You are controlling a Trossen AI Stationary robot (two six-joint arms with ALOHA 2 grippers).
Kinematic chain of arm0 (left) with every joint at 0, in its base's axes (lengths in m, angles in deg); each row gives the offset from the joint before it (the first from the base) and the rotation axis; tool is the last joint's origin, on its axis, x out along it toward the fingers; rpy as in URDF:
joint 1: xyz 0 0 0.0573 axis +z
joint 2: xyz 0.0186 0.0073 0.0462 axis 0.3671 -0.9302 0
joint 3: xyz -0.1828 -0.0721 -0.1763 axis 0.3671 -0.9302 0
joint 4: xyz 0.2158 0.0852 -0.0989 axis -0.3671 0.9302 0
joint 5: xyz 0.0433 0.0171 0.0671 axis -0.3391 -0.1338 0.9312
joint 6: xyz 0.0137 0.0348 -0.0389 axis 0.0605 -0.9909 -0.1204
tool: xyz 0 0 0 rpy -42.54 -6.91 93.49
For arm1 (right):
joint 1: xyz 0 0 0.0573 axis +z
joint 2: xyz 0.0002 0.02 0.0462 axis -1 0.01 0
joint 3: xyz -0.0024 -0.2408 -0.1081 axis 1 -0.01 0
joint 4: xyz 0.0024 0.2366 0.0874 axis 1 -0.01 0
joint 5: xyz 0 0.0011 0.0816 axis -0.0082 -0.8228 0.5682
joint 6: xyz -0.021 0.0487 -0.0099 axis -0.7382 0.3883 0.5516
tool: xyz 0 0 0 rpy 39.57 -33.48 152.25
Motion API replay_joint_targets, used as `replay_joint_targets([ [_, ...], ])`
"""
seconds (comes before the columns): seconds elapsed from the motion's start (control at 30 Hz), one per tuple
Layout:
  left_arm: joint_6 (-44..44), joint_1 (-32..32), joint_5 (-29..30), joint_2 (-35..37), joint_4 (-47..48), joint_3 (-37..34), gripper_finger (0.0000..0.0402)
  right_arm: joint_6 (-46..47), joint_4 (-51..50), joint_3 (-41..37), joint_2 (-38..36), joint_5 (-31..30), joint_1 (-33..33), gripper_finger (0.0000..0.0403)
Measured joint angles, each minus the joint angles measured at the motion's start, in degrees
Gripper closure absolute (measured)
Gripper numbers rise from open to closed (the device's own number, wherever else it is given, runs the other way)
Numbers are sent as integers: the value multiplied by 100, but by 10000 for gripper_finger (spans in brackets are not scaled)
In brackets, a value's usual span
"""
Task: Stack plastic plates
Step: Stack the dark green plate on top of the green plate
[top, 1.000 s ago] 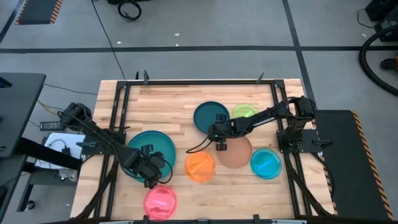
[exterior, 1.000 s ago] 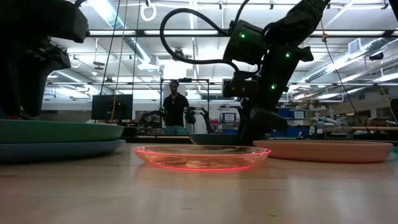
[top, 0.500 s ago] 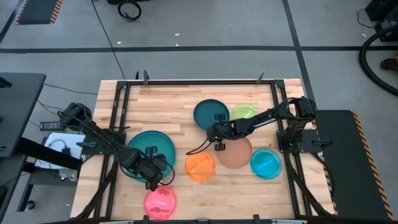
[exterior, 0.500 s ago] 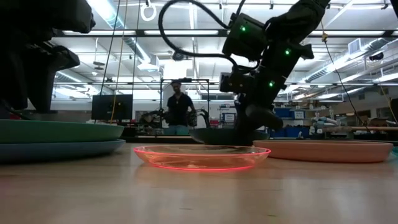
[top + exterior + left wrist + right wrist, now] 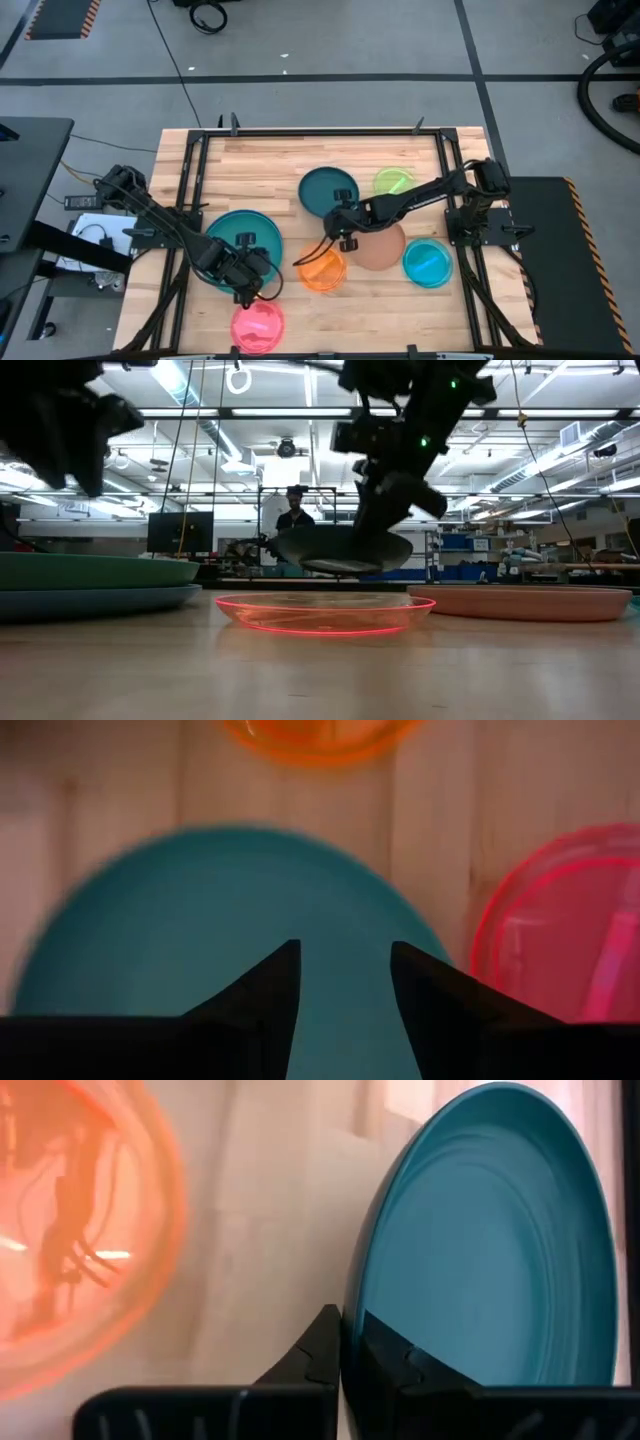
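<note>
My right gripper (image 5: pixel 344 228) is shut on the medium dark teal plate (image 5: pixel 328 190), which hangs in the air above the table in the low view (image 5: pixel 345 550). The orange plate (image 5: pixel 322 268) lies flat just on the near side of it, with the tan-brown plate (image 5: pixel 382 248) to its right. My left gripper (image 5: pixel 345 985) is open and hovers over the near right part of the large teal plate (image 5: pixel 240 238), touching nothing. That plate rests on the blue one (image 5: pixel 100 598). The green (image 5: pixel 393 182), cyan (image 5: pixel 428 262) and pink (image 5: pixel 257 325) plates lie apart on the wood. My right gripper pinches the dark teal plate's rim (image 5: pixel 352 1315) on its near side. One finger (image 5: pixel 390 1370) is on the inner face and the other (image 5: pixel 318 1352) on the outer. The fingers come from the table's right, slanting down. The plate is lifted clear, roughly level.
A black metal frame (image 5: pixel 190 170) runs along the table's left, far and right sides. Bare wood (image 5: pixel 250 170) lies in the far left part. A person (image 5: pixel 293 520) stands in the room well beyond the table.
My right gripper has risen and moved a little toward the table's left, and has lifted the dark teal plate clear of the wood. The plate now hangs above the orange plate's height in the low view. My left gripper has risen somewhat over the teal plate.
</note>
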Motion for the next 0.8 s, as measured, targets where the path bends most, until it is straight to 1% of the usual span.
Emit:
replay_joint_targets([
  [0.17, -402, 106, 704, -6, -71, 9, 237, 15, -13, 287, 0, 471, 243, 379],
  [0.27, -559, 306, 886, -9, -196, 9, 237, 85, 78, 383, 20, 676, 384, 379],
  [0.37, -973, 507, 927, -9, -557, 9, 233, 106, 188, 404, 33, 780, 509, 379],
  [0.5, -1676, 696, 984, -9, -1044, 9, 204, 147, 245, 404, 33, 819, 598, 379],
  [0.6, -2204, 803, 1173, -11, -1182, 9, 172, 188, 219, 404, 33, 836, 618, 379],
  [0.67, -2705, 847, 1256, -11, -1248, 9, 155, 241, 224, 404, 33, 900, 615, 379],
  [0.73, -3286, 909, 1273, -19, -1335, 9, 144, 255, 259, 404, 33, 1014, 613, 379],
  [0.8, -3762, 1006, 1269, -69, -1436, 9, 142, 255, 309, 404, 33, 1198, 614, 379],
])
